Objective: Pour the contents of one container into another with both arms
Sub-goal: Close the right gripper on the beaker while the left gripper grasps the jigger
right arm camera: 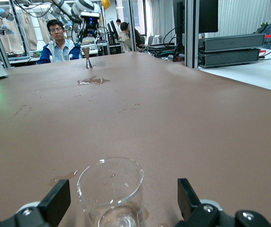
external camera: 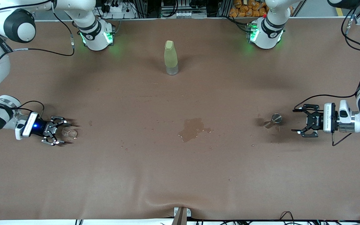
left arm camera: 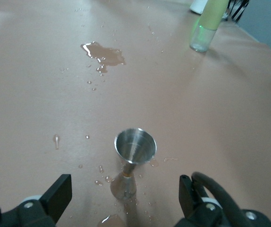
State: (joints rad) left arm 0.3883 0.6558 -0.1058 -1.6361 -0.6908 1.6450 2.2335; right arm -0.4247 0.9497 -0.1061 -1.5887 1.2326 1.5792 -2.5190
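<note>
Pincers wide open, right pincer (external camera: 62, 133) around glass (external camera: 69, 133), left pincer (external camera: 299, 124) beside jigger (external camera: 273, 120)

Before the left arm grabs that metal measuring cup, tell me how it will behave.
The measuring cup looks stiff, being steel. It will likely tip easily: a wide bowl on a pinched waist and small foot. It may be slippery, since droplets and a puddle wet the table around it.

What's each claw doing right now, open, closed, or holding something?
Left claw: open, holding nothing, beside the metal jigger.
Right claw: open around the glass cup, not gripping it.
</note>
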